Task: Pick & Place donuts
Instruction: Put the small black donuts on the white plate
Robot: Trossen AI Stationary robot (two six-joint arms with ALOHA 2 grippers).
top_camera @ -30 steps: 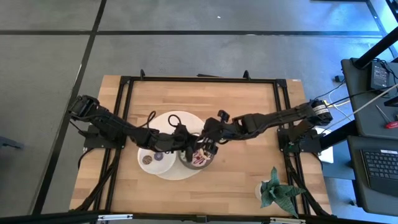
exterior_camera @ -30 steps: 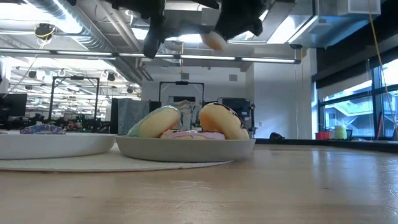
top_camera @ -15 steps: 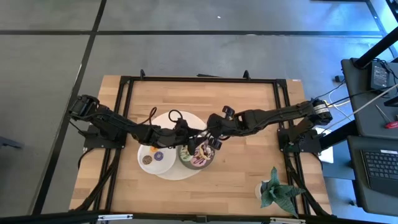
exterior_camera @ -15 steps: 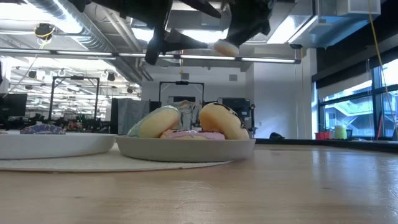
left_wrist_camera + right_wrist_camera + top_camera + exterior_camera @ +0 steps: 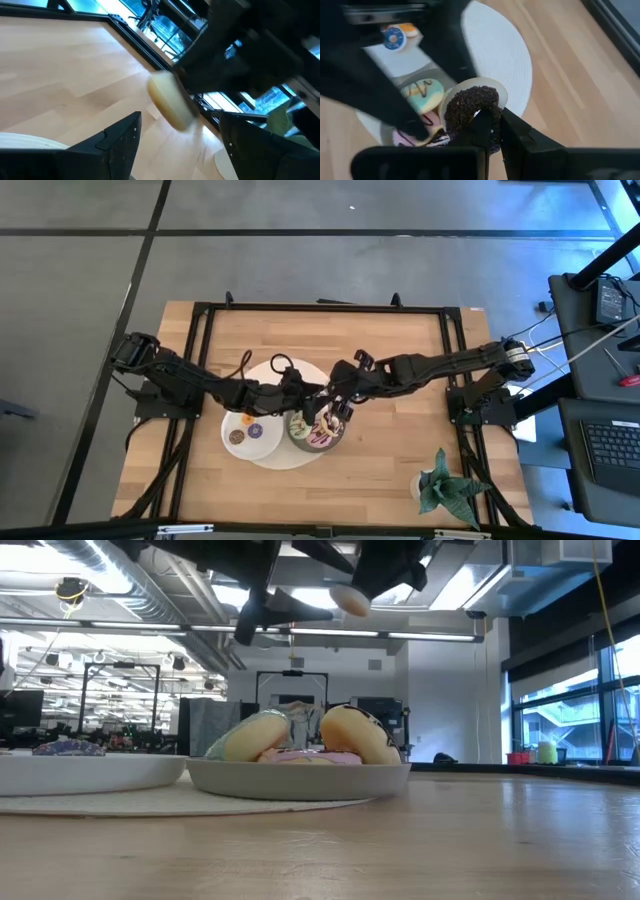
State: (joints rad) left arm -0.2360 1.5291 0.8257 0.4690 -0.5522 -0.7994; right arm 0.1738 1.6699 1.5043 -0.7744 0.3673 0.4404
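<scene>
My right gripper [image 5: 494,117] is shut on a brown sprinkled donut [image 5: 470,107] and hangs above the grey plate [image 5: 300,438]. The donut's pale underside shows in the low view [image 5: 350,600] and in the left wrist view [image 5: 169,102]. The grey plate [image 5: 300,780] holds a green-iced donut [image 5: 424,94], a pink one [image 5: 405,137] and a dark-striped one [image 5: 358,735], leaning on each other. My left gripper [image 5: 182,140] is open and empty, close beside the held donut, to its left [image 5: 308,394]. A white plate [image 5: 240,425] holds tiny donuts [image 5: 255,430]. My right gripper pinches the donut's ring at one side [image 5: 496,112], one finger in the hole and the other on the outer rim. The fingers come slanting down from the table's right. The donut is lifted clear above the grey plate, tilted, its sprinkled top up.
Both plates sit on a round white mat [image 5: 285,375] at the table's middle. A small potted plant [image 5: 440,485] stands near the front right corner. Bare wood lies to the right of the plates and at the back. The two arms meet closely over the mat.
My right gripper has stayed over the grey plate with the donut, dipped slightly and risen again, and tipped the donut. My left gripper has drawn back from over the plate toward the far edge and tilted toward the held donut.
</scene>
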